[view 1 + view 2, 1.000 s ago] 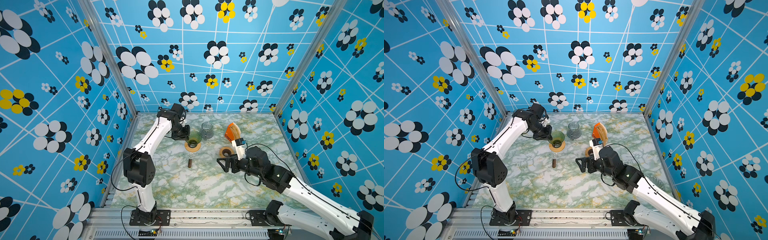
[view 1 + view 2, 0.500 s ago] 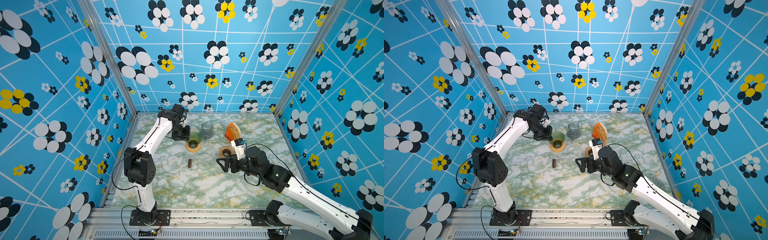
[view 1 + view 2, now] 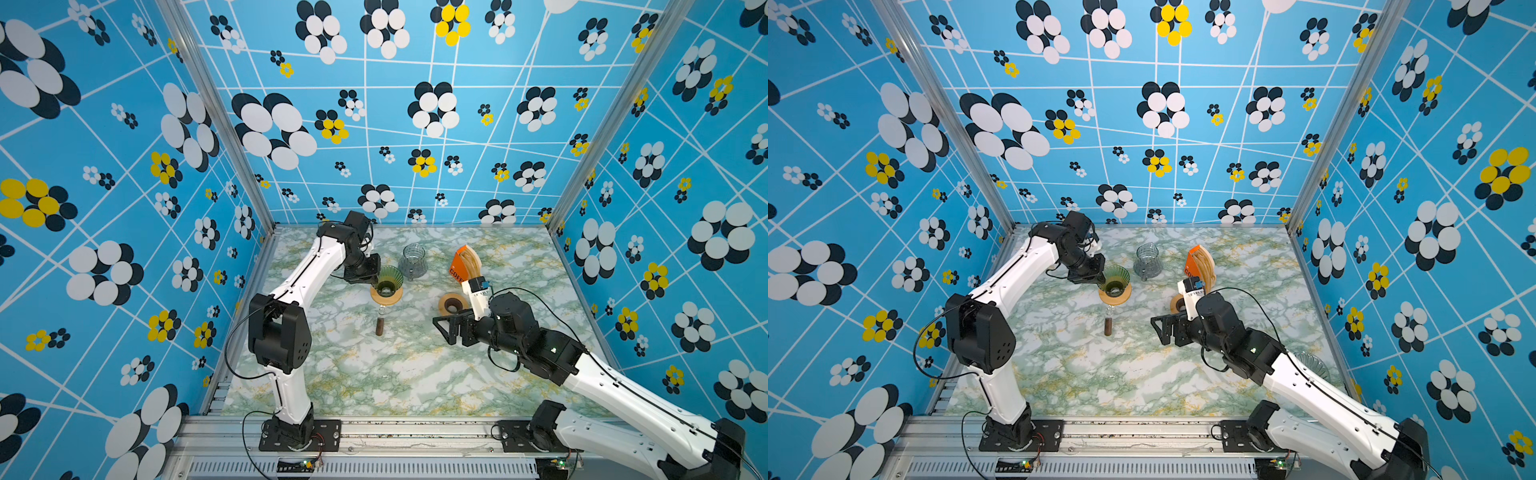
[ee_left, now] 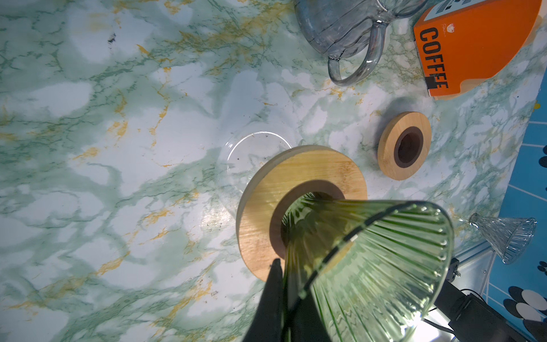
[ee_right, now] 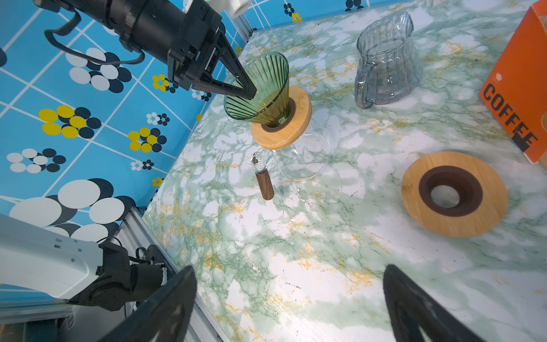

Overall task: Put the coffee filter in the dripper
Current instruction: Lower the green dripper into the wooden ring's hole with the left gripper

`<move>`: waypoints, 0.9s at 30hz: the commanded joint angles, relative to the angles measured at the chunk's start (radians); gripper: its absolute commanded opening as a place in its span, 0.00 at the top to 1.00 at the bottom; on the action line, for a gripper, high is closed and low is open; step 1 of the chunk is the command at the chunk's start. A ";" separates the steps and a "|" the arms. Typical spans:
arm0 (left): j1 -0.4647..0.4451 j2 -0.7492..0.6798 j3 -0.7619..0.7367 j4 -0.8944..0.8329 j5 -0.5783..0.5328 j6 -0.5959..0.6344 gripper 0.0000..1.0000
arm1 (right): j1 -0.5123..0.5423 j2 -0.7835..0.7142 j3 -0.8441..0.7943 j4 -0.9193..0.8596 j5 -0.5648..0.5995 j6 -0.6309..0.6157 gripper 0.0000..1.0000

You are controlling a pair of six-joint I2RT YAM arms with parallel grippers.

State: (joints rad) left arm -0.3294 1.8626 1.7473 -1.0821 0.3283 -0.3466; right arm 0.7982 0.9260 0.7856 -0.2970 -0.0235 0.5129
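L arm (image 3: 307,274) reaches far back, wrist bent down at the dripper (image 3: 387,279). L gripper (image 5: 247,90) is pinched tight on its rim; dripper tilted. R arm (image 3: 540,349) sits low, front-right of the dripper. R gripper (image 3: 441,331) has fingers spread wide, holding 0 things. Filters (image 3: 472,261) stand in the orange box (image 3: 457,266), right of the dripper, untouched.

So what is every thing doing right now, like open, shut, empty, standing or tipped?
Left fingers: shut on the green dripper's rim.
Right fingers: open, holding nothing.
Green dripper: tilted, no filter inside.
Clear pot under it: empty.
Grey jug: upright, empty.
Orange filter box: standing, open, filters showing.
Spare wooden ring: lying flat.
Clear dripper: standing upright.
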 commanded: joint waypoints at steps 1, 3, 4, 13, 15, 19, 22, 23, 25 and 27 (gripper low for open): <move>0.002 -0.006 -0.021 0.013 0.002 0.005 0.94 | 0.007 0.001 0.009 0.002 0.008 0.013 0.01; 0.001 -0.007 -0.023 0.015 0.002 0.006 0.94 | 0.006 0.001 0.006 0.005 0.007 0.015 0.00; 0.003 -0.006 -0.026 0.016 0.002 0.005 0.94 | 0.007 0.001 0.006 0.005 0.007 0.015 0.01; 0.009 -0.006 -0.036 0.020 0.003 0.005 0.93 | 0.007 0.003 0.003 0.009 0.007 0.018 0.01; 0.010 -0.007 -0.037 0.018 0.003 0.005 0.93 | 0.006 0.003 0.004 0.009 0.007 0.018 0.01; 0.014 -0.007 -0.036 0.016 0.003 0.007 0.93 | 0.007 0.005 0.002 0.012 0.005 0.020 0.01; 0.016 -0.006 -0.037 0.013 0.001 0.007 0.93 | 0.006 0.007 0.002 0.015 0.004 0.020 0.01; 0.017 -0.006 -0.037 0.012 0.002 0.007 0.93 | 0.007 0.007 0.003 0.016 0.003 0.020 0.01; 0.018 -0.006 -0.037 0.011 0.000 0.007 0.93 | 0.007 0.009 0.002 0.017 0.002 0.020 0.01; 0.021 -0.031 -0.038 0.010 -0.001 0.008 0.93 | 0.006 0.008 0.000 0.020 0.001 0.021 0.01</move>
State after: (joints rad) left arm -0.3206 1.8610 1.7344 -1.0634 0.3428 -0.3466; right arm 0.7982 0.9295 0.7856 -0.2955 -0.0238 0.5171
